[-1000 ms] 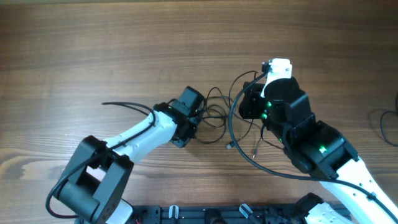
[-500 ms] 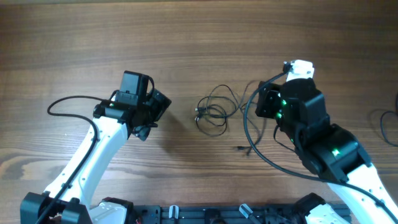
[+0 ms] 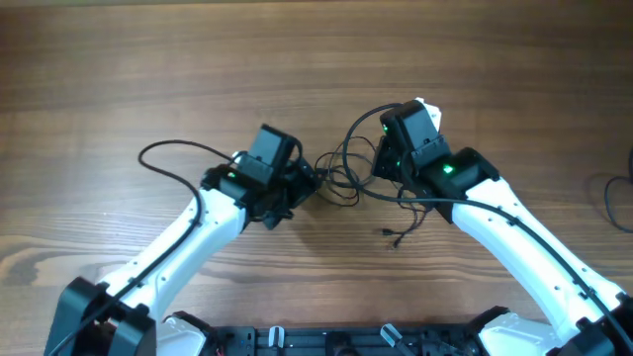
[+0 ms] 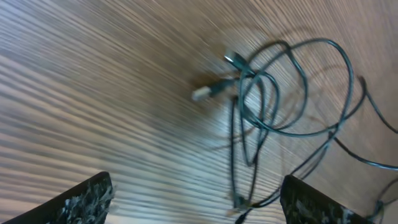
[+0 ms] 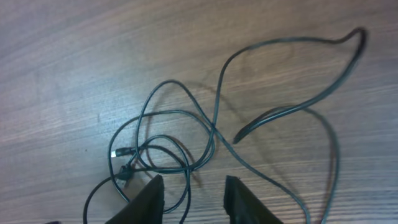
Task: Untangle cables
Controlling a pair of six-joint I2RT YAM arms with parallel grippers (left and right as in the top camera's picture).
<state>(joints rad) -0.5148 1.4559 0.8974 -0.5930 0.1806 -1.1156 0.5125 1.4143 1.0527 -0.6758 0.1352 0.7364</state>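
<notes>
1. Overhead view: the cables (image 3: pixel 341 180) lie as a loose tangle of thin black loops near the middle of the wooden surface (image 3: pixel 247 59). They sit between the two arms, so each arm can work one side.
2. Left wrist view: the left end effector (image 4: pixel 198 186) is released, its fingers spread wide with nothing between them. It hangs over the tangle with a pale plug (image 4: pixel 202 93) ahead — likely lining up a grip.
3. Right wrist view: the right end effector (image 5: pixel 193 183) is also released and empty, poised over crossing loops, while a long strand (image 5: pixel 298 50) trails away.
4. No strand is gripped — I judge the separating has hardly begun.
</notes>
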